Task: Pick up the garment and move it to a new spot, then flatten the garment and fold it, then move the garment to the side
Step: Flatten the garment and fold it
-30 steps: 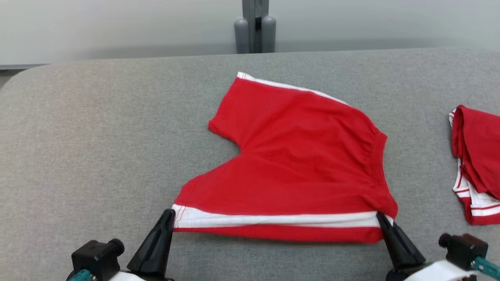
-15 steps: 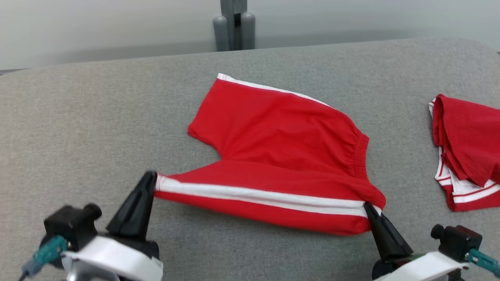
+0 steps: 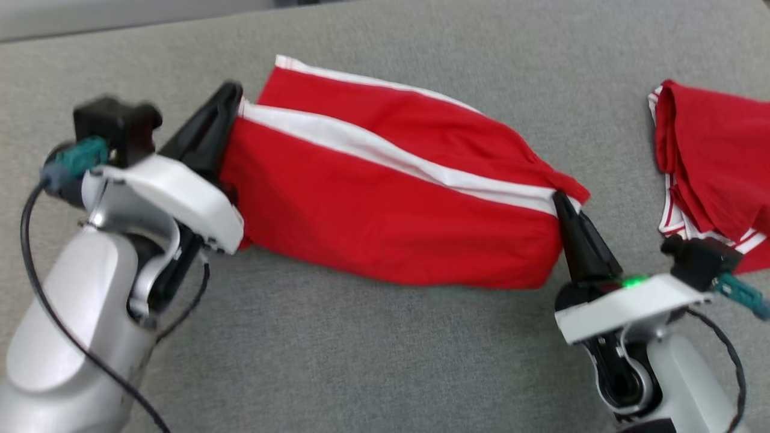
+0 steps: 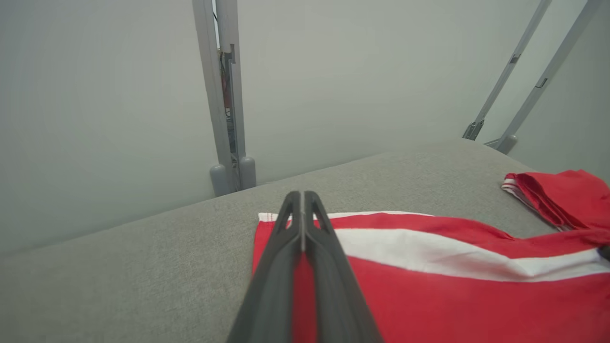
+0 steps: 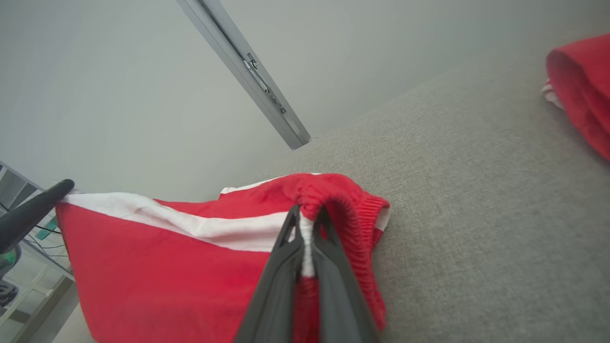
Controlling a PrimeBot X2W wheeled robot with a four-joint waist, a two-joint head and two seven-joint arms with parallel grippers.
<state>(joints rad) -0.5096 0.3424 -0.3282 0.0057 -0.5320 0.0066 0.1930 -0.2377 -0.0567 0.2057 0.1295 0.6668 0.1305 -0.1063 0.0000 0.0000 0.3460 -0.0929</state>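
The left end effector (image 3: 231, 99) is pressed together on the red garment's (image 3: 385, 222) white-striped hem corner, and the right end effector (image 3: 560, 201) pinches its elastic waistband. The cloth hangs stretched between them, its far half lying on the grey tabletop (image 3: 361, 361). Another red garment (image 3: 710, 156) lies bunched at the right.

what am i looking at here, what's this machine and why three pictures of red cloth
It's a two-armed robot. The picture showing both arms comes from a camera on its head; the other two look along each arm's dark claw from its wrist. On the grey padded surface lie red shorts with a white stripe, and another red garment to the right. The left claw is shut on the leg hem, the right claw on the waistband, holding the striped edge stretched between them.
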